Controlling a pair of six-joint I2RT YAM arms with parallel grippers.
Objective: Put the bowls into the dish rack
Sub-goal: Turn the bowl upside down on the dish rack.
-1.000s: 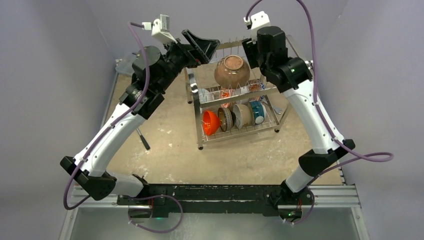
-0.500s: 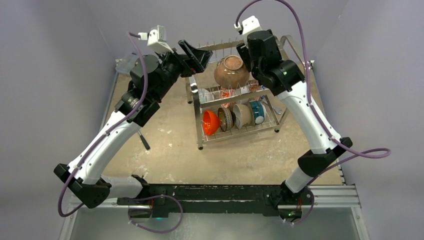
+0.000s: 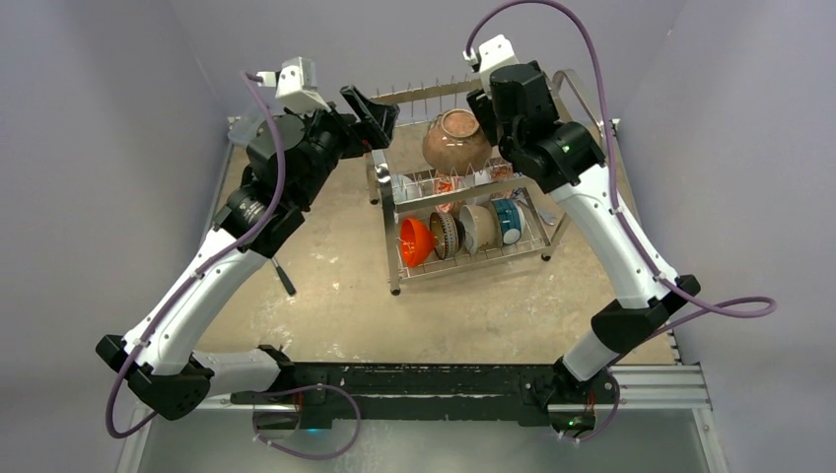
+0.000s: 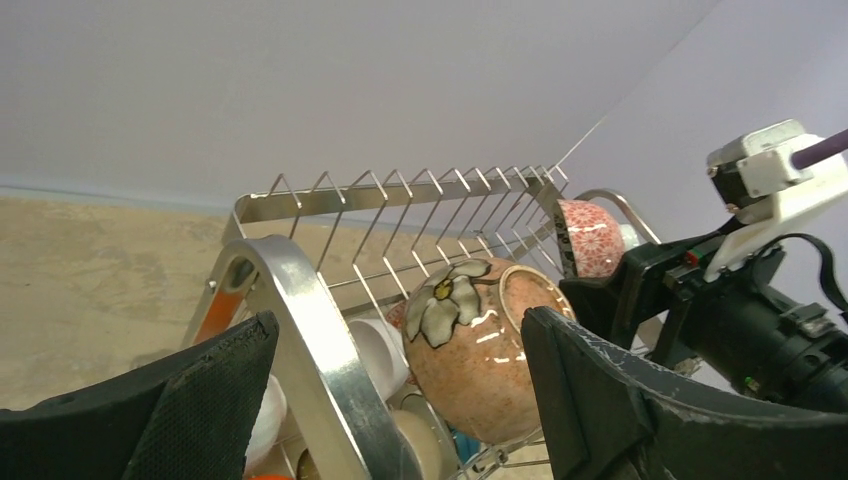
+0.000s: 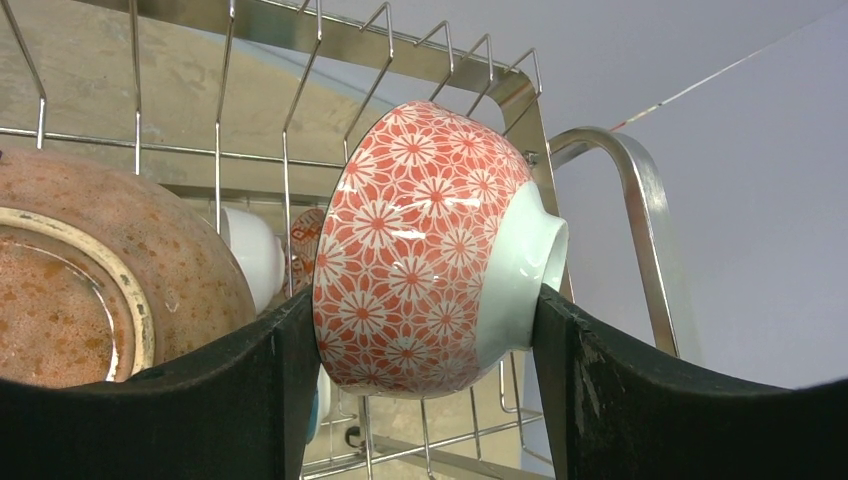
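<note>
My right claw [image 5: 422, 305] clamps the red floral bowl [image 5: 420, 230] on edge; dish rack [image 5: 330, 40] prongs stand at twelve o'clock; left claw [image 4: 400, 325] apart, empty.

The table [image 3: 325, 296] has a beige, mottled top with pale scuffed patches. A short dark stick-like object [image 3: 284, 278] lies tilted on its left part. Plain grey walls [image 3: 99, 148] close the table in on three sides. A silver metal rail [image 3: 670, 384] runs along the near edge.
</note>
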